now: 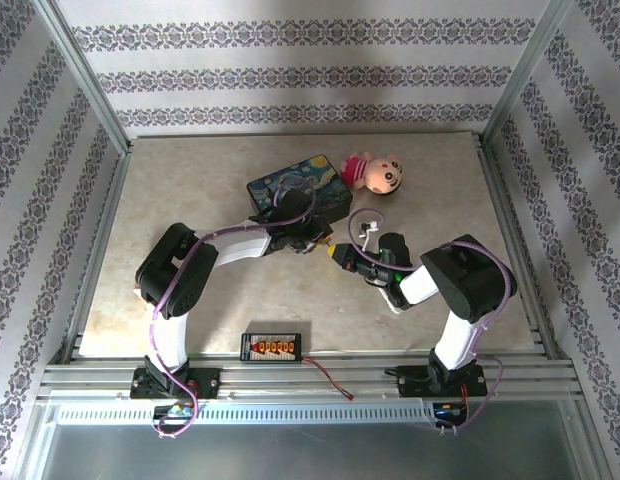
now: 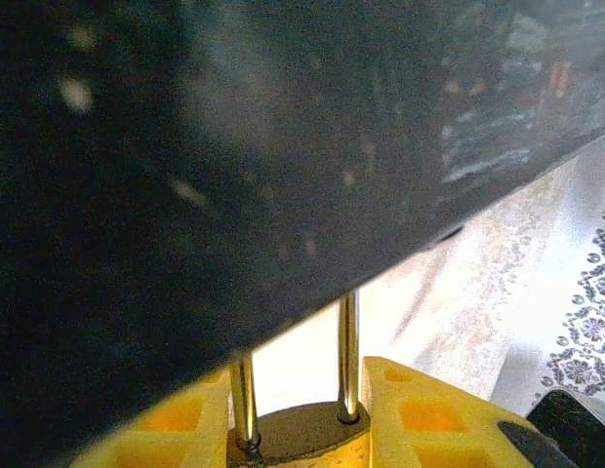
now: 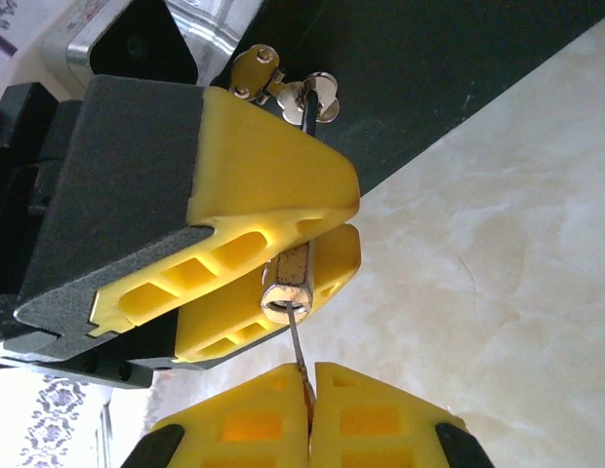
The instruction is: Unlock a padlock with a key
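Yellow pads of the right gripper point(image 3: 309, 375) are pressed together on the key point(image 3: 299, 356). Its thin grey blade is seen edge-on, rising from the pinch to the silvery end face of the padlock point(image 3: 286, 285). How far the blade sits inside cannot be told.

The left gripper point(image 3: 346, 222) comes in from the upper left of the right wrist view and pinches the padlock's body between its two yellow fingers. The lock's end pokes out toward the key. In the left wrist view, the brass body sits low between those fingers, and the two silvery legs of the shackle stand up out of it toward the dark box point(image 2: 234, 146) overhead.

From above, the left arm point(image 1: 180, 275) rises from its base at the near left and folds its elbow out to the left. Its forearm runs rightward to the middle of the table point(image 1: 190, 180), ending at the near edge of the box. The right arm point(image 1: 468, 280) mirrors it, with its elbow bent out to the right and its forearm reaching leftward. The two grippers meet tip to tip, with the padlock and key between them just off the tabletop. A pink plush doll point(image 1: 375, 172) lies beyond them, beside the box.
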